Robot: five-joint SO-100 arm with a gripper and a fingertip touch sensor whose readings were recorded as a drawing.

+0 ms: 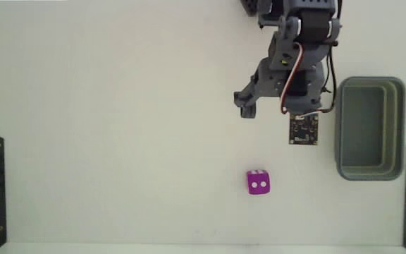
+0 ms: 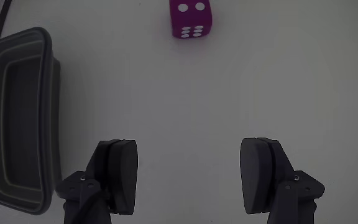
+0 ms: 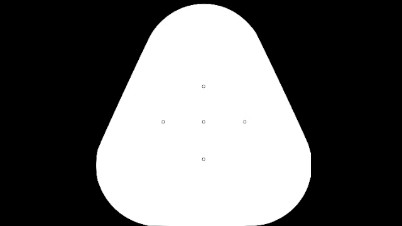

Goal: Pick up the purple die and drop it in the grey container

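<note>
Fingers of the dark grey two-finger gripper (image 2: 188,180) stand wide apart with nothing between them; the wrist view shows bare white tabletop (image 2: 278,87) in the gap. In the fixed view the gripper (image 1: 246,107) hangs off the grey printed arm (image 1: 298,49) reaching down from the top edge, with a small dark circuit board (image 1: 304,129) hanging just beside it. Task object, the small magenta-purple plastic die with white dots (image 2: 191,18), sits on the table well ahead of the fingers, close to the top edge of the wrist view and roughly on the gripper's centre line; two faces show, one with two dots, one with several. In the fixed view the die (image 1: 258,182) lies below the gripper, apart from it and untouched. Rectangular grey-green plastic tub with rounded corners and a thick rim (image 1: 369,128) stands at the right of the fixed view, near the arm, apparently empty; the wrist view shows it at far left (image 2: 17,118). Assessment: the approach is the step in hand. To do it well, advance along the present line, hold the opening wide, lower until both fingers flank opposite flat faces, and square the wrist to the die before closing, since a corner grip could spin it loose.
</note>
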